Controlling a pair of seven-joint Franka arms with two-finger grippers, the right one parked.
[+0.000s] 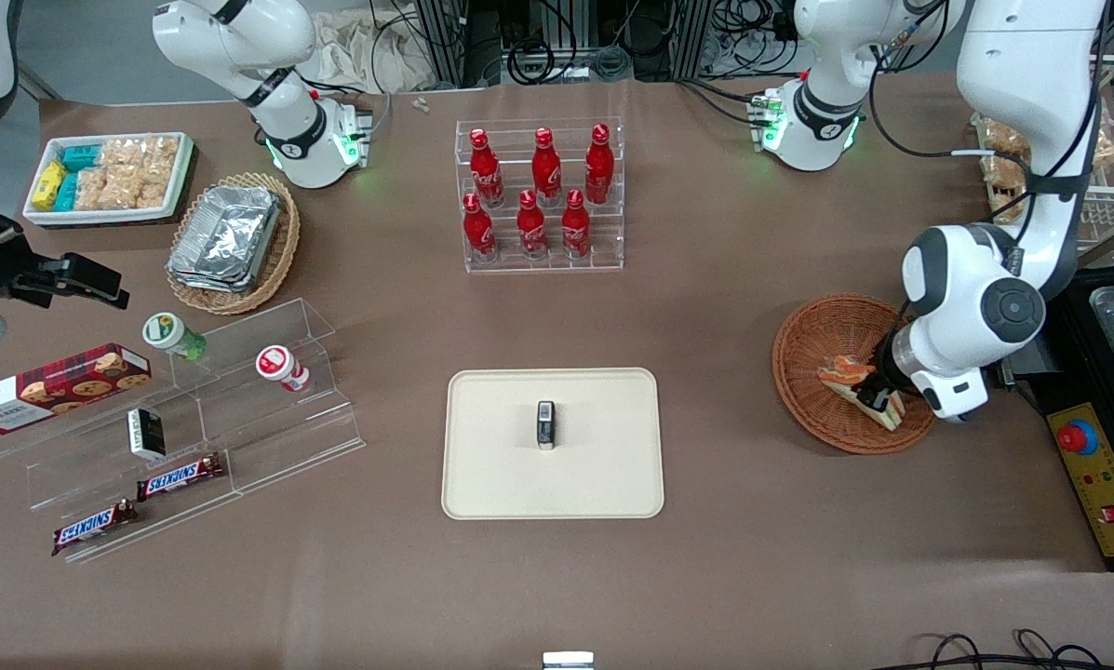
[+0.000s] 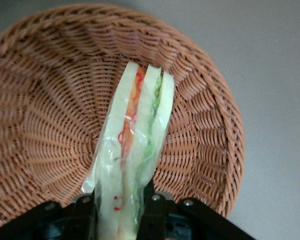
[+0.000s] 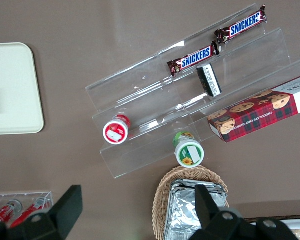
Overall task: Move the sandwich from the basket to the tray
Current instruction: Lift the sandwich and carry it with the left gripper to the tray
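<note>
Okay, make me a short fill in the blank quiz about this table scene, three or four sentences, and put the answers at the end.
1. The end effector is shut on the ____.
2. The sandwich is over the round woven ____.
3. The clear rack farther from the front camera than the tray holds ____ red bottles.
4. A small dark object lies on the cream ____.

Missing words: sandwich; basket; six; tray

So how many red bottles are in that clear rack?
6, all in the clear rack: three on the upper step, three on the lower. The gripper is shut on the sandwich in the basket.
</note>
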